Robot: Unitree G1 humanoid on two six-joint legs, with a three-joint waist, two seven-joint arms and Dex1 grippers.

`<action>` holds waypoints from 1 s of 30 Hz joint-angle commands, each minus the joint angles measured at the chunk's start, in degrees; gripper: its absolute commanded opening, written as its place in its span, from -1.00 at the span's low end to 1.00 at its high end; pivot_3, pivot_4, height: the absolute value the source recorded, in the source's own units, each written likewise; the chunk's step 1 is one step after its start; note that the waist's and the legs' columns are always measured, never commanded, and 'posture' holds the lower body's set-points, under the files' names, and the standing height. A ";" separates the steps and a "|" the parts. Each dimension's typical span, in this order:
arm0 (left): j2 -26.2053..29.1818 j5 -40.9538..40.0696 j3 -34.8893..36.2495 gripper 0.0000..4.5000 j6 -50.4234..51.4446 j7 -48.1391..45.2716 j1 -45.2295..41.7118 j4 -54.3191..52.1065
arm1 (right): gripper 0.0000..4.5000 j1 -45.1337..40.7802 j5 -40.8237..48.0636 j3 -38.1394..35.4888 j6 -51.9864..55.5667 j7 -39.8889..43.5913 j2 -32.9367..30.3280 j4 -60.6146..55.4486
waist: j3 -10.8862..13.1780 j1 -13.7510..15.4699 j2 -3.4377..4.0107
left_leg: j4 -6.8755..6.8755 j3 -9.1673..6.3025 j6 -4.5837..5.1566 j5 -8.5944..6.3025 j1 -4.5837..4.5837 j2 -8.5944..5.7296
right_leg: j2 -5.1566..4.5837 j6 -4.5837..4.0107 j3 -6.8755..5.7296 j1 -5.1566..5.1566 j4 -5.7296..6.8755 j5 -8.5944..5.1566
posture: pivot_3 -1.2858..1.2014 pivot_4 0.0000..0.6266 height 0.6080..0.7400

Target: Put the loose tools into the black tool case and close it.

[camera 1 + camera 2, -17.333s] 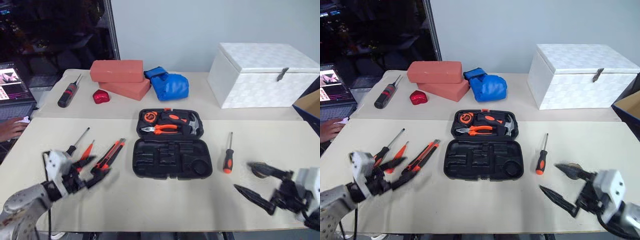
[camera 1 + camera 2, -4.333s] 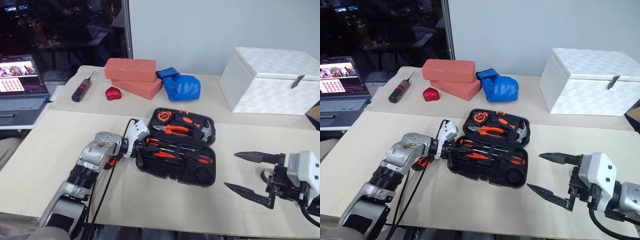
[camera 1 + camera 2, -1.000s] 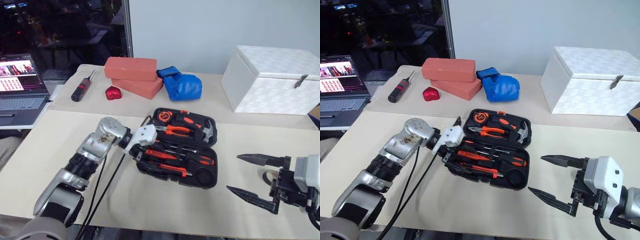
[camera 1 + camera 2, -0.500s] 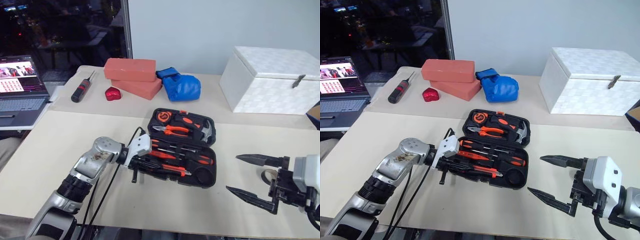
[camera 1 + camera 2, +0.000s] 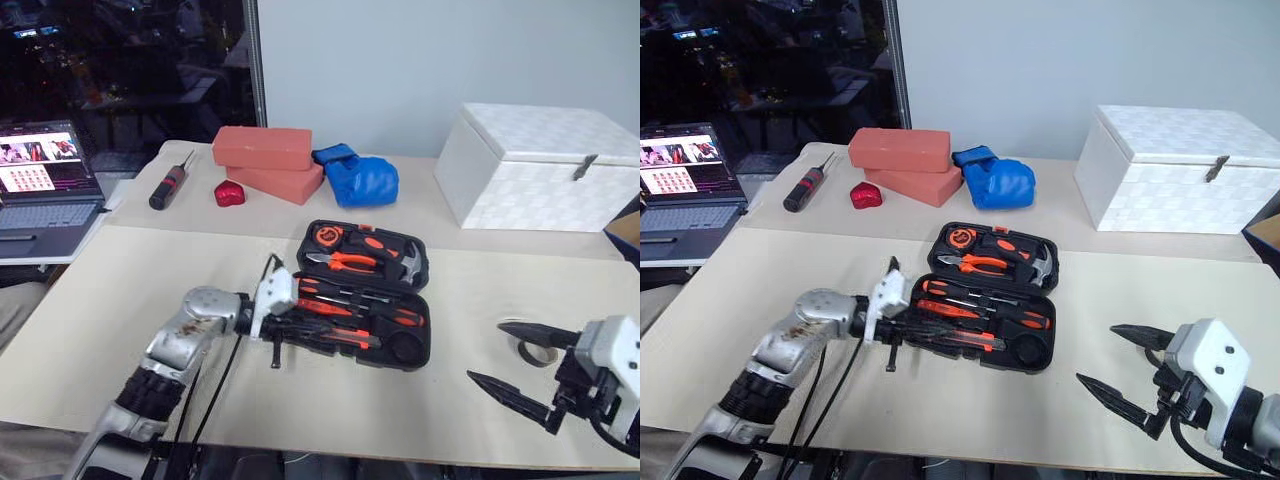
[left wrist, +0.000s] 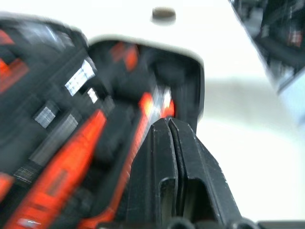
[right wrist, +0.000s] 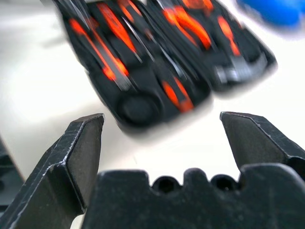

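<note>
Left eye view: black tool case [image 5: 363, 305] open, orange tools seated; tape ring [image 5: 537, 349] outside
Change: left gripper [image 5: 277, 345] moved to the case, fingers pressed together, empty
Right gripper [image 5: 522, 365]: gaping, empty, over ring; ring next

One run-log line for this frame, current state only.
case: open, tools inside | tape ring: on table by right tool | left tool: shut, at case | right tool: open, empty

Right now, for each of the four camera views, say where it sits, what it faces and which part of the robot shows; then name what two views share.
Left eye view: head-mounted, looking down over the beige table; both arms show.
Right eye view: its stereo twin.
Left wrist view: on the left arm, facing the open black plastic tool case; left gripper shut.
Right wrist view: on the right arm, facing the case; right gripper open.
Shared: all see the case and its orange-and-black tools.
</note>
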 commanded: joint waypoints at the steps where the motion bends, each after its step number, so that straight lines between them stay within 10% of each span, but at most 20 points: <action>1: 1.14 -7.95 3.66 -0.27 6.98 0.29 -1.88 -7.63 | 1.00 1.25 -5.55 -3.52 9.11 -7.33 -1.89 -1.92 | -0.03 0.01 0.05 | 0.00 0.03 0.02 0.01 -0.07 -0.01 | 0.00 -0.01 0.00 -0.07 0.05 0.01 | 0.03 -0.52 1.00; 9: 1.55 -12.94 3.62 0.99 14.14 3.38 -4.50 -13.31 | 0.89 -10.87 -5.02 5.42 23.96 -12.52 -8.37 11.59 | 0.02 -0.33 -0.04 | -0.10 -0.03 0.61 0.20 -0.37 -0.08 | 0.12 0.13 0.01 -0.28 0.10 -0.06 | 0.03 -0.52 1.00; 14: 2.03 -14.22 2.43 1.00 16.46 3.96 -6.31 -15.38 | 0.29 -17.90 -8.90 14.02 24.24 -13.09 -11.64 22.33 | 0.04 0.10 -0.05 | -0.08 -0.04 0.62 0.20 -0.44 -0.14 | 0.10 0.12 0.05 -0.31 0.06 -0.04 | 0.03 -0.52 1.00; 22: 3.92 -12.90 3.01 1.00 13.94 3.41 -5.83 -15.43 | 0.29 -23.97 -13.77 21.71 22.12 -13.37 -11.60 30.87 | 0.04 0.05 -0.05 | -0.05 -0.08 0.63 0.21 -0.52 -0.18 | 0.12 0.16 0.06 -0.33 0.05 -0.04 | 0.03 -0.52 1.00; 30: 6.30 -13.59 5.18 1.00 12.78 3.82 -2.35 -16.67 | -0.78 -25.08 -11.42 20.19 21.69 -9.70 -10.53 27.93 | 0.04 -0.13 -0.04 | -0.05 -0.10 0.63 0.21 -0.52 -0.17 | 0.14 0.20 0.06 -0.33 0.09 -0.05 | 0.03 -0.52 1.00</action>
